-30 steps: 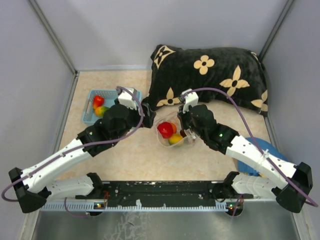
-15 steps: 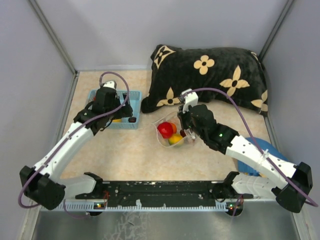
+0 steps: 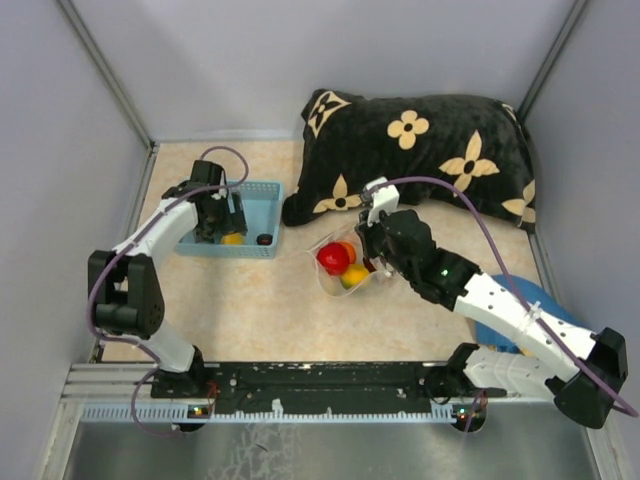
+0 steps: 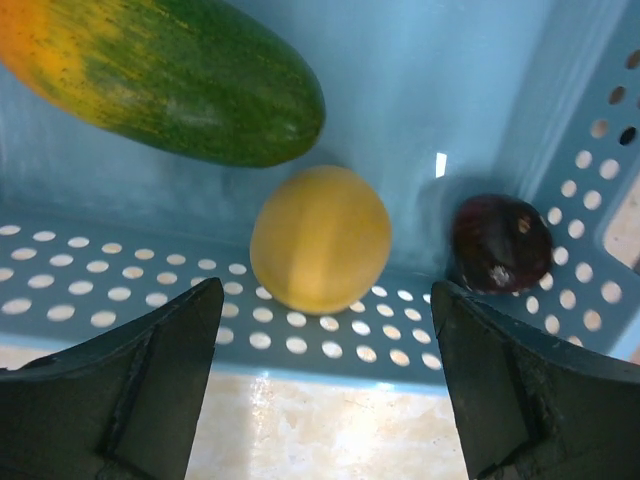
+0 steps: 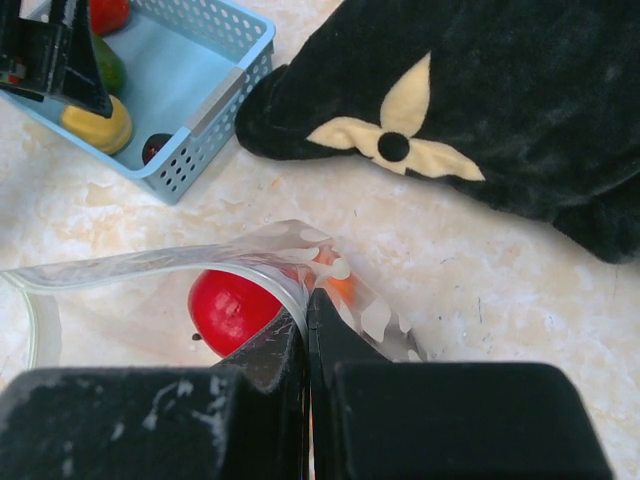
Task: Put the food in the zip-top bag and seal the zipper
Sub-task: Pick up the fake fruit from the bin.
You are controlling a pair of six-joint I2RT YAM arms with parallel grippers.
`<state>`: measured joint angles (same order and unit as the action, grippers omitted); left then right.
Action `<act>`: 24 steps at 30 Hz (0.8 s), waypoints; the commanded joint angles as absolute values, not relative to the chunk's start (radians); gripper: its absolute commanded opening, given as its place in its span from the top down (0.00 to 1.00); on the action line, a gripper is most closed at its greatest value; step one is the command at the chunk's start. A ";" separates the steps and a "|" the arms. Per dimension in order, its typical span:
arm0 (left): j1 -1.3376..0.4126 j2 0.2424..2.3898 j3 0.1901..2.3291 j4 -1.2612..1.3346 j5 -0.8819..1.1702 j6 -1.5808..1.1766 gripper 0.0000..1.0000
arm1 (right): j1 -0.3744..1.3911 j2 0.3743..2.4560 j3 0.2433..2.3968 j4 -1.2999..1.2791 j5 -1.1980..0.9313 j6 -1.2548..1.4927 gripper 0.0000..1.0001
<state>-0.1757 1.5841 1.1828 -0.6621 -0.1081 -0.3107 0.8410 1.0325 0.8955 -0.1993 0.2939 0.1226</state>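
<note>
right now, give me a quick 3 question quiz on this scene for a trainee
1. True or false: the right gripper is shut on the edge of the zip-top bag.
2. Seen from the left wrist, which food in the light blue basket lines up between the fingers of the open left gripper? A the red one, B the yellow one, C the dark brown one.
3. Short answer: what lies on the table behind the bag?

Key: 1 true. 2 B. 3 the black cushion with cream flowers.
</note>
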 commanded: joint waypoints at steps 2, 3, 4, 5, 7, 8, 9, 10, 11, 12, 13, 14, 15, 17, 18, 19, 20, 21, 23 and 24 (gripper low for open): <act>-0.137 1.677 1.259 -0.711 -0.019 -0.290 0.12 | 0.836 0.998 0.890 -0.109 0.298 0.109 1.00; -0.136 1.689 1.265 -0.708 -0.017 -0.290 0.13 | 0.835 0.997 0.888 -0.109 0.298 0.108 1.00; -0.133 1.701 1.270 -0.708 -0.020 -0.291 0.13 | 0.835 0.996 0.887 -0.109 0.297 0.108 1.00; -0.132 1.717 1.278 -0.710 -0.024 -0.291 0.14 | 0.836 0.995 0.885 -0.107 0.298 0.108 1.00; -0.131 1.747 1.295 -0.725 -0.023 -0.293 0.15 | 0.835 0.992 0.882 -0.107 0.297 0.107 1.00; -0.129 1.758 1.297 -0.727 -0.017 -0.291 0.15 | 0.836 0.991 0.881 -0.104 0.298 0.108 1.00; -0.129 1.768 1.296 -0.727 -0.007 -0.291 0.15 | 0.835 0.991 0.881 -0.102 0.298 0.109 1.00; -0.129 1.777 1.293 -0.725 0.001 -0.292 0.16 | 0.835 0.991 0.881 -0.102 0.299 0.109 1.00; -0.129 1.784 1.293 -0.723 0.004 -0.293 0.16 | 0.835 0.992 0.881 -0.099 0.298 0.108 1.00; -0.130 1.792 1.292 -0.724 0.006 -0.291 0.16 | 0.835 0.994 0.878 -0.095 0.296 0.108 1.00; -0.129 1.801 1.293 -0.725 0.009 -0.290 0.16 | 0.836 0.994 0.879 -0.094 0.295 0.109 1.00; -0.130 1.810 1.294 -0.727 0.009 -0.290 0.16 | 0.836 0.996 0.879 -0.092 0.292 0.109 1.00; -0.130 1.816 1.294 -0.729 0.007 -0.290 0.16 | 0.835 0.998 0.880 -0.091 0.288 0.109 1.00; -0.129 1.826 1.296 -0.733 0.006 -0.290 0.16 | 0.835 1.000 0.880 -0.090 0.286 0.110 1.00; -0.129 1.828 1.296 -0.735 0.006 -0.289 0.16 | 0.835 1.000 0.881 -0.088 0.287 0.111 1.00; -0.129 1.828 1.295 -0.735 0.008 -0.290 0.17 | 0.835 1.000 0.880 -0.087 0.286 0.111 1.00; -0.130 1.828 1.294 -0.733 0.013 -0.290 0.18 | 0.835 0.999 0.880 -0.086 0.285 0.111 1.00; -0.130 1.828 1.294 -0.733 0.016 -0.289 0.20 | 0.835 0.999 0.880 -0.086 0.284 0.113 1.00; -0.132 1.820 1.292 -0.733 0.023 -0.290 0.25 | 0.835 0.996 0.882 -0.087 0.281 0.112 1.00; -0.133 1.811 1.291 -0.732 0.025 -0.290 0.28 | 0.836 0.995 0.882 -0.089 0.282 0.114 1.00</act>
<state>-0.1333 1.8217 1.2716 -0.7132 -0.0010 -0.2993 0.8410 1.0218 0.8639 -0.1635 0.2825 0.1154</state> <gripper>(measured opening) 0.762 0.005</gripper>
